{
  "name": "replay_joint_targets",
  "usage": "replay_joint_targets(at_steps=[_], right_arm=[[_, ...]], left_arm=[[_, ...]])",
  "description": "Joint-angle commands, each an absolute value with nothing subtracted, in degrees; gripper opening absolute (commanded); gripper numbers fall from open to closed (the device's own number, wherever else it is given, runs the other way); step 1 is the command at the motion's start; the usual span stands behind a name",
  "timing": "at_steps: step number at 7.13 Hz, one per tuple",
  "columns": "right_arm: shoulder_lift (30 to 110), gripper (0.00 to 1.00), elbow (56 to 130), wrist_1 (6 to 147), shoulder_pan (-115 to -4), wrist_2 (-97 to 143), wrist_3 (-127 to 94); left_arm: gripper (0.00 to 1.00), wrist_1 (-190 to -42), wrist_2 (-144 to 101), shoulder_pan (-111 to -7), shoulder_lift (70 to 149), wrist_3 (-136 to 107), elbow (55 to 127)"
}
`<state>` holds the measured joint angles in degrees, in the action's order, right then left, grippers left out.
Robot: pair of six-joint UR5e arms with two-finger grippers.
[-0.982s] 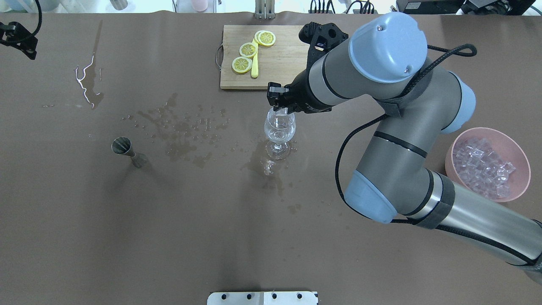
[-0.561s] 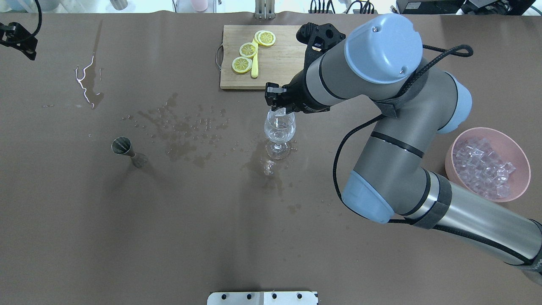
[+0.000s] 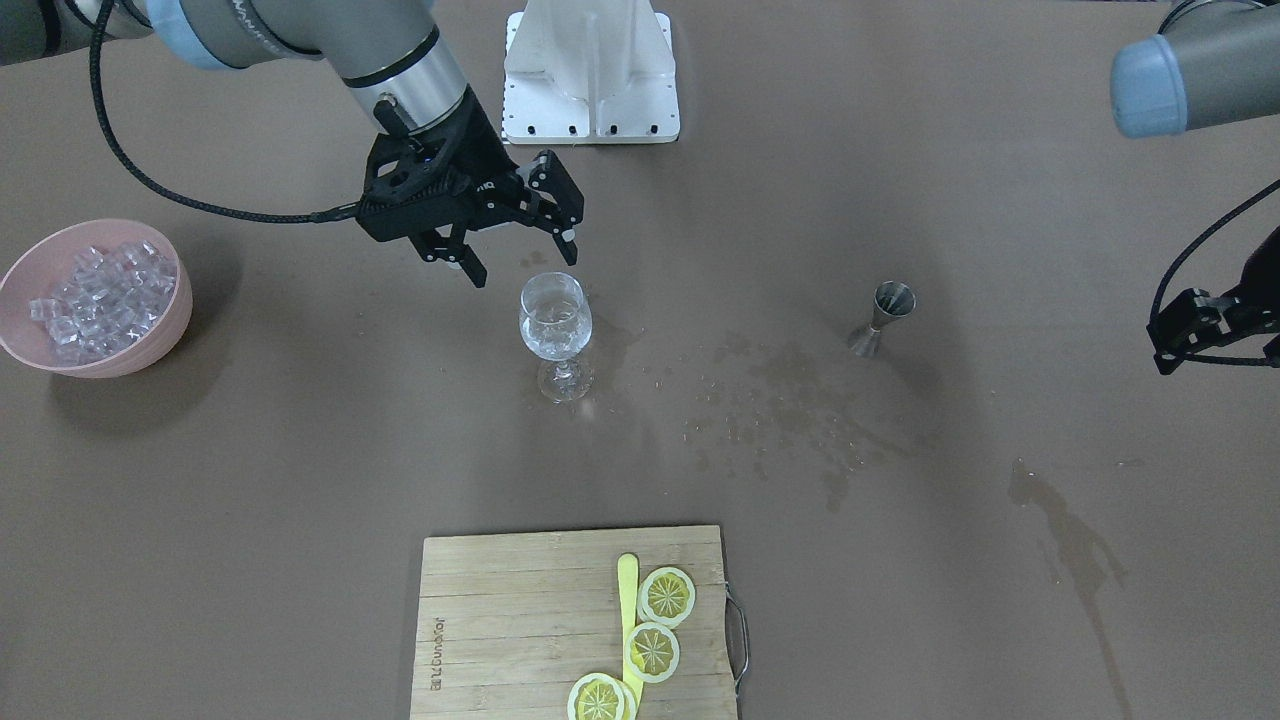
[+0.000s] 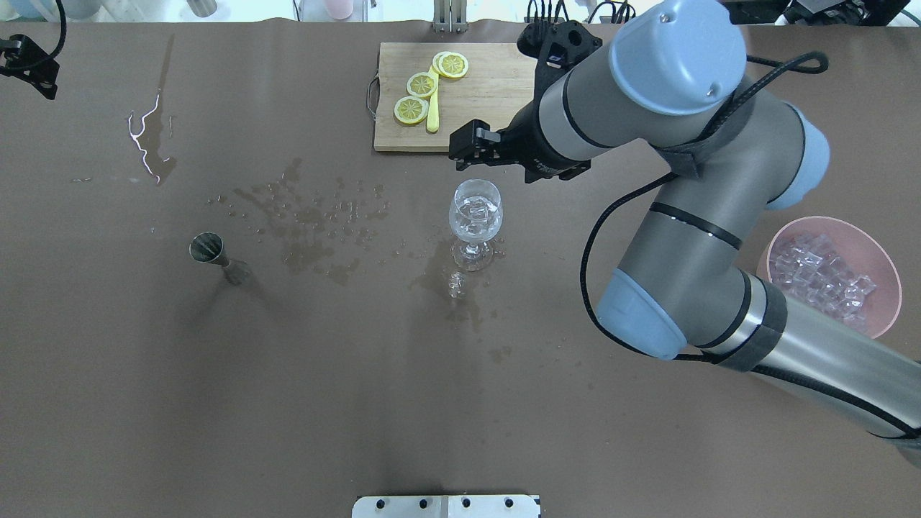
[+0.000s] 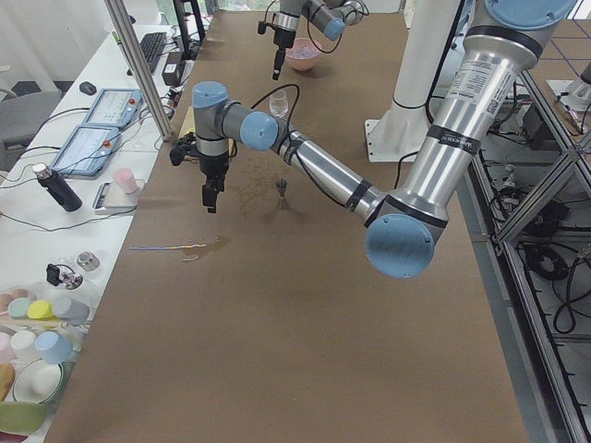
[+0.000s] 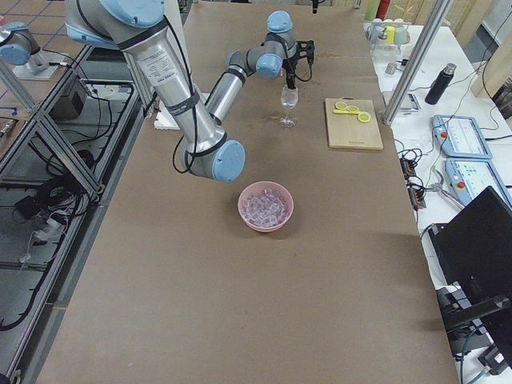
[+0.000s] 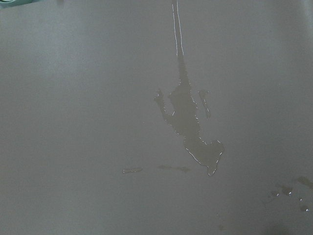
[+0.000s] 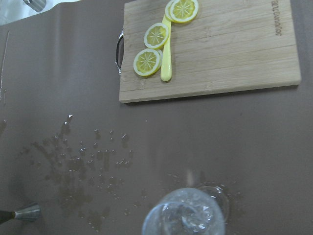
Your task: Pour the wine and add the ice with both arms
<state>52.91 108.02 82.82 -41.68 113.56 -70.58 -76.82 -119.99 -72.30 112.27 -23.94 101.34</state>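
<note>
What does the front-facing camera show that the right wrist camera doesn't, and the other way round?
Only the front-facing view shows the pink bowl of ice, the right claw, which is open, and the white base. Only the right wrist view shows a metal object in its top left corner. Both show the glass, the board, lemon slices, the measuring cup and spilled drops.
</note>
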Motion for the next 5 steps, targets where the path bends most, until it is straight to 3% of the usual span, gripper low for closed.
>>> replay_joint_targets(at_steps=[1,3,5], right_arm=[[60.34,1.0,115.88,93.46,-46.66,118.47,-57.83],[66.41,1.0,119.69,100.0,-54.8,124.76,-46.21],[76.77,1.0,118.4,100.37,-66.92,130.33,-26.82]], left_arm=[[0.99,-76.29,-120.84,-75.13,110.93,-17.9,101.51],[0.99,-76.29,-125.41,-80.92,107.15,-8.49,101.34],[0.99,-76.12,-125.77,-86.81,103.38,-2.15,100.38]])
